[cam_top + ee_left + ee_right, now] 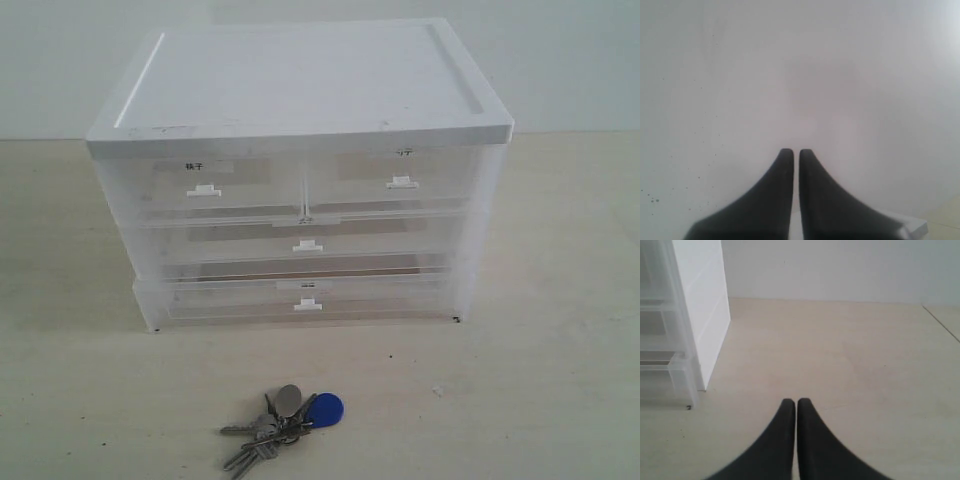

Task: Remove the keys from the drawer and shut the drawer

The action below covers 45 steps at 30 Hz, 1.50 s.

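Note:
The keys (283, 424), a silver-grey bunch with a round blue fob (326, 409), lie on the table in front of the cabinet, near the front edge of the exterior view. The drawer (392, 181), the top right half-width one with a faint label and a white tab handle (402, 182), sits flush with the cabinet front. Neither arm appears in the exterior view. My left gripper (796, 151) is shut with nothing in it, facing a plain white surface. My right gripper (793, 401) is shut and empty above bare table, to the right of the cabinet.
The white-topped cabinet (300, 75) stands mid-table with its bottom drawer sticking out a little. The top left drawer (210, 185) has a bolder dark label, and two full-width drawers (305, 250) sit below. The cabinet's side wall (700, 315) shows in the right wrist view.

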### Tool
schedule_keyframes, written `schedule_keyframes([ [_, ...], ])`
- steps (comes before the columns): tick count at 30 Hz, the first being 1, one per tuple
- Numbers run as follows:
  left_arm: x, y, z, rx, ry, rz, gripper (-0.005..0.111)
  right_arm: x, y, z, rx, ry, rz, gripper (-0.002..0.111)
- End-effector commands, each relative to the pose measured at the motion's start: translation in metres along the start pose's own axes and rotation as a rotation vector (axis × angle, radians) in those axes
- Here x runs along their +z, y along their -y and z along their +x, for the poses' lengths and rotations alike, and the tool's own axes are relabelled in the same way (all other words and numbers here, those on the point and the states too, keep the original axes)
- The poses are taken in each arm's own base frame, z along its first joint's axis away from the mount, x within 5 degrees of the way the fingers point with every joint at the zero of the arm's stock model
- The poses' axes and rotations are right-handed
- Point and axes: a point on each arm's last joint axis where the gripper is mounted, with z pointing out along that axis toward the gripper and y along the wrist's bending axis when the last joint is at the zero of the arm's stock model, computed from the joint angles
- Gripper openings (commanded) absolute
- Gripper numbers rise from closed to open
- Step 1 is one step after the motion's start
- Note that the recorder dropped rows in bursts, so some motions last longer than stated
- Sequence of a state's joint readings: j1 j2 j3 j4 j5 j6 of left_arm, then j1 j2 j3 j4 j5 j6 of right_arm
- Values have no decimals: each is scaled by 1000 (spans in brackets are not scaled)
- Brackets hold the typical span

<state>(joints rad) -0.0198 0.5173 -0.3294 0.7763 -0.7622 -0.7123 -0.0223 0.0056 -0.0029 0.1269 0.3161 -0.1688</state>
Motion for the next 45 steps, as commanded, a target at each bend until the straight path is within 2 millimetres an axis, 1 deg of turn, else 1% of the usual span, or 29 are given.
schedule_keyframes([
  [1,0,0,3,-12,-10,-3,5,0,0,4,-11,-31,-1,0],
  [42,0,0,3,-12,-10,-3,5,0,0,5,-13,-44,-3,0],
  [43,0,0,3,19,-10,-3,5,0,0,5,-13,-44,-3,0],
  [45,0,0,3,19,-10,-3,5,0,0,5,-13,-44,-3,0],
])
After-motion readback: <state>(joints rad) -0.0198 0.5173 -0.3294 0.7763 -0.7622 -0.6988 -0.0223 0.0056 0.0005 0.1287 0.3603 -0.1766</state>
